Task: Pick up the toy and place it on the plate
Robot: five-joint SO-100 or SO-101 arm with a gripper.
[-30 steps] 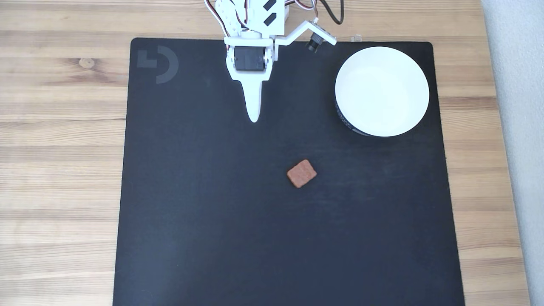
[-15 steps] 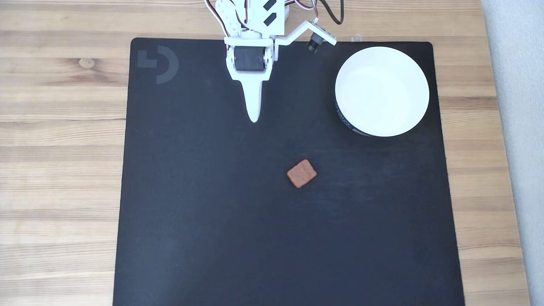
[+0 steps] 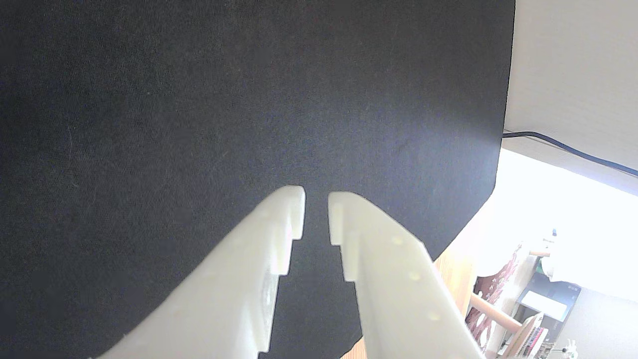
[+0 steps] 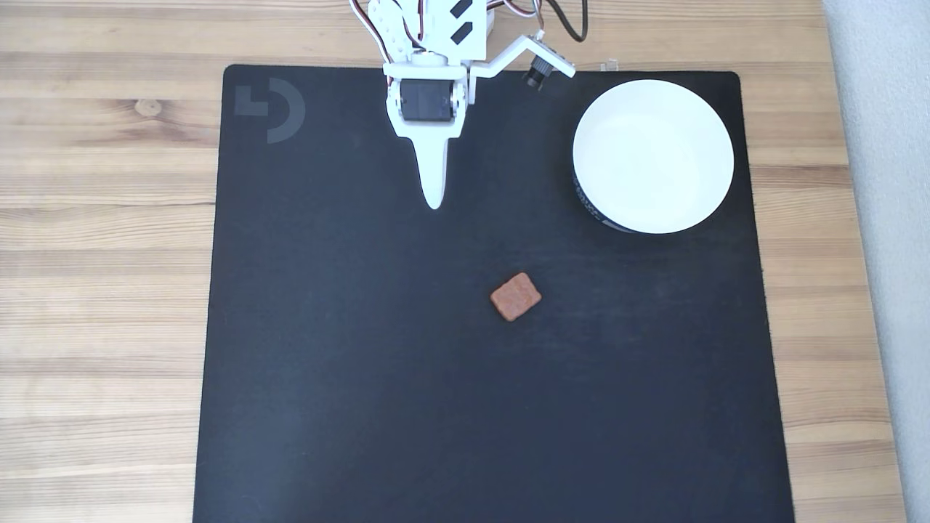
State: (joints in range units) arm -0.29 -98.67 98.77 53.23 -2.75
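In the fixed view the toy, a small reddish-brown biscuit-like block, lies flat near the middle of the black mat. The plate, a round white dish with a dark outer side, stands at the mat's upper right corner with nothing in it. My white gripper points down the picture from the top of the mat, well above and left of the toy and left of the plate. In the wrist view the gripper hangs over bare mat, its fingers nearly together with just a narrow slit and nothing between them.
The black mat covers most of the wooden table. A wrist camera bracket sticks out to the right of the arm, near the plate. In the wrist view the mat's edge and a dark cable appear at the right.
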